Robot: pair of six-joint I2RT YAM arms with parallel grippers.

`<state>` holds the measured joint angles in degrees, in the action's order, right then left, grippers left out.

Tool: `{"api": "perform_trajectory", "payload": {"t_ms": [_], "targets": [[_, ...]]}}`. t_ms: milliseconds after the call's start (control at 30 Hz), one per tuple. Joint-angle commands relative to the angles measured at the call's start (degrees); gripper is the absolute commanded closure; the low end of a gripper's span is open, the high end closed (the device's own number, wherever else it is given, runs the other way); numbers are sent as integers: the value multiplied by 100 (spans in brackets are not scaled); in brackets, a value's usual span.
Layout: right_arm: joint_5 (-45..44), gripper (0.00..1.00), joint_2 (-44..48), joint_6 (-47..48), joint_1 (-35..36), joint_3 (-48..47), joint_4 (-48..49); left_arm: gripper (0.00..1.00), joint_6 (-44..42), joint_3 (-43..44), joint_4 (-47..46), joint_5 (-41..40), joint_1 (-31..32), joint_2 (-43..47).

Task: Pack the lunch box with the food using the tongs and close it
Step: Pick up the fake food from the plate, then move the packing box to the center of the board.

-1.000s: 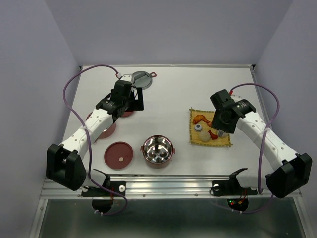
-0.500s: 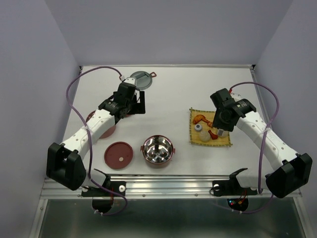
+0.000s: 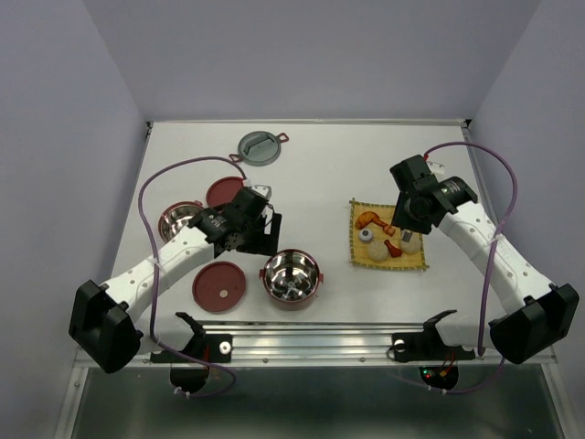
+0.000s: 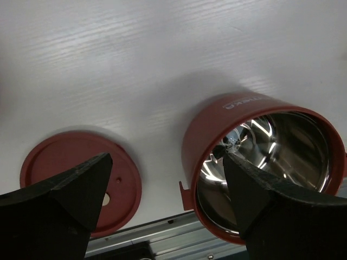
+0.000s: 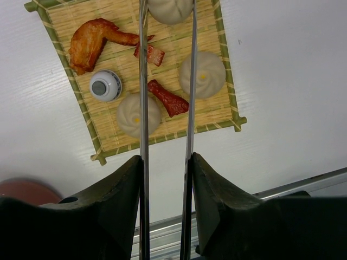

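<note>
While my right jaws clench the long thin silver metal tongs [image 5: 143,108] above the yellow woven mat [image 5: 59,19], I should centre the pale beige round bun [image 5: 171,6] between both arms, then squeeze gently. My left jaws hang released, empty, beside the round dark-red steel-lined bowl [image 4: 217,135] on the worktop.

High above and behind the near edge, tilted down over the whole worktop [image 3: 311,165]. On the left wrist, close and low, peering through the spread left claw [image 4: 167,160] at a steel-lined bowl [image 4: 211,124] and flat lid [image 4: 65,162], the same pair near the front edge overhead. On the right wrist, close, facing straight down along the tongs [image 5: 143,81] onto the yellow mat [image 5: 124,62], overhead at right.
</note>
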<state>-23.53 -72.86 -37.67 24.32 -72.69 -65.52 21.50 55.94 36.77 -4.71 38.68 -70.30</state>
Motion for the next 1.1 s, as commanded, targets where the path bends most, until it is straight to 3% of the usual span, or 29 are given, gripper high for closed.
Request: {"api": "perform_trajectory", "payload": {"t_ms": [0,267,467,700,767,1067], "targets": [[-46,73,0,93,-41,-237,215,6,179,-48,190,269,298,52],[15,72,26,120,-41,-202,241,18,232,-294,-39,375,465,-27],[41,72,35,128,-41,-167,285,38,303,-374,-363,523,474,-299],[68,72,53,137,-41,-105,346,91,241,-224,-531,655,501,-545],[59,72,61,137,-41,-114,355,99,232,-180,-583,682,501,-651],[50,72,140,164,-41,-71,329,100,381,338,-803,314,466,-1019]]}}
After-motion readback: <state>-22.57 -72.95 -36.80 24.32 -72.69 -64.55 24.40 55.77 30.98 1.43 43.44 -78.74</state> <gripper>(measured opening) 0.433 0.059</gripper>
